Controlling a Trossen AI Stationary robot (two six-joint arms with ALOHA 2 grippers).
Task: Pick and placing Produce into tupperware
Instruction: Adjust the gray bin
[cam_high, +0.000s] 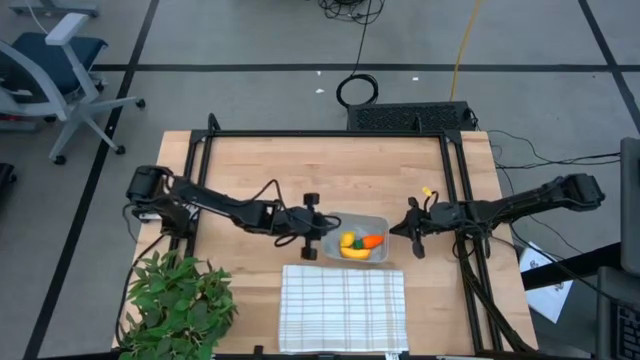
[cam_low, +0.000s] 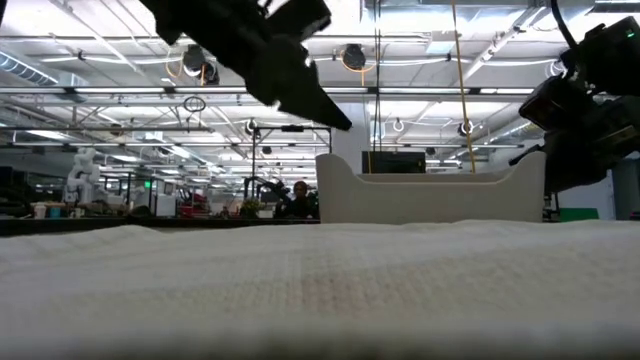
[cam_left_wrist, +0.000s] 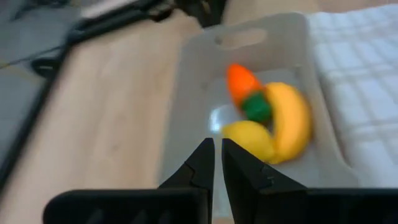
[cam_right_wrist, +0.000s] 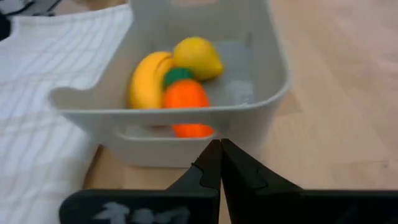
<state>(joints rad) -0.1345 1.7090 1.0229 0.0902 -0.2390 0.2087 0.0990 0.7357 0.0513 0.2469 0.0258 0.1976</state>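
Wrist views show banana (cam_right_wrist: 144, 78), yellow fruit (cam_right_wrist: 198, 57) and carrot (cam_right_wrist: 186, 102) inside tupperware (cam_high: 352, 238); low view hides them behind its wall. Left gripper (cam_left_wrist: 217, 163) and right gripper (cam_right_wrist: 219, 163) clenched, empty.

yellow banana (cam_right_wrist: 146, 79), yellow fruit (cam_right_wrist: 198, 58), orange green-topped carrot (cam_right_wrist: 185, 94), grey tupperware (cam_right_wrist: 261, 99), white checked cloth (cam_high: 343, 308)

Two slim black six-joint robot arms, matte finish, rounded bulky housings at base joints. Thin black cables run loose along both. Black two-finger left gripper (cam_left_wrist: 217, 163): flat tapered fingers with pointed tips, wide black crossbar below. Black two-finger right gripper (cam_right_wrist: 220, 163): same shape, faint whitish marks on crossbar.
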